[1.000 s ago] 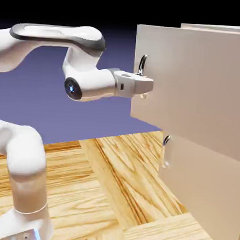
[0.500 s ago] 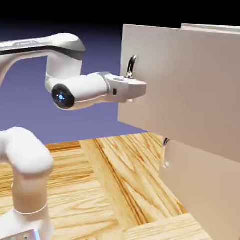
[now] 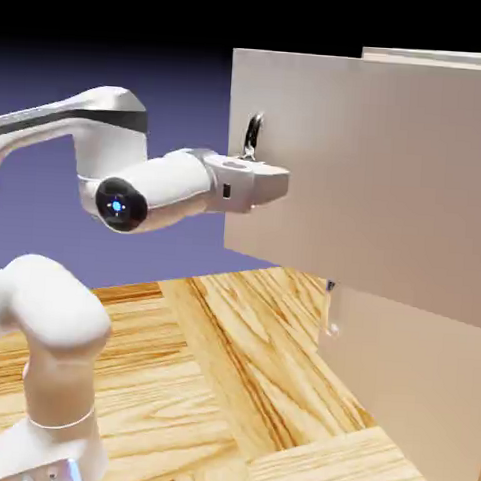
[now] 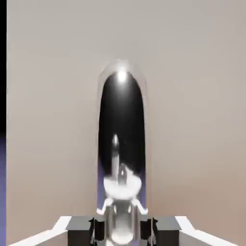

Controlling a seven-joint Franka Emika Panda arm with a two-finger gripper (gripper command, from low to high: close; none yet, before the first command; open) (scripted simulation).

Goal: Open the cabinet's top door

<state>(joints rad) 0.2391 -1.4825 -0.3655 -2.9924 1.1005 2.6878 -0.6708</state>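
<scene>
Hand view: jaws clamped narrow on the silver handle (image 4: 121,144), grey fingertips (image 4: 94,229) pressed to either side of the chrome bar at the bottom edge, mirror-bright curve rising up the middle of the frame against pale beige panel. Gripper (image 4: 122,230) squarely centred on the bar, with a thin strip of violet backdrop down the left margin past the panel's edge.

Exterior view: gripper (image 3: 256,181) level and pointing right, pressed close to the top door (image 3: 389,173), curved handle (image 3: 253,135) showing just above the hand. Top door already swung out from the cabinet (image 3: 436,58), its free edge standing well forward of the lower panel (image 3: 406,385), which sits shut with its own small handle (image 3: 331,308) untouched. Pull step in hand, by the look of it, and partly done: door ajar but not fully open. Next move likely more of the same arc, drawing the handle toward the exterior view's left while letting the wrist turn with the hinge, firm hold needed so the smooth bar does not slip out.

Forearm (image 3: 152,191) angled down and left from the hand, elbow link (image 3: 82,115) folded high behind it, lower arm (image 3: 47,353) rising from the wooden tabletop (image 3: 224,404) at lower left.
</scene>
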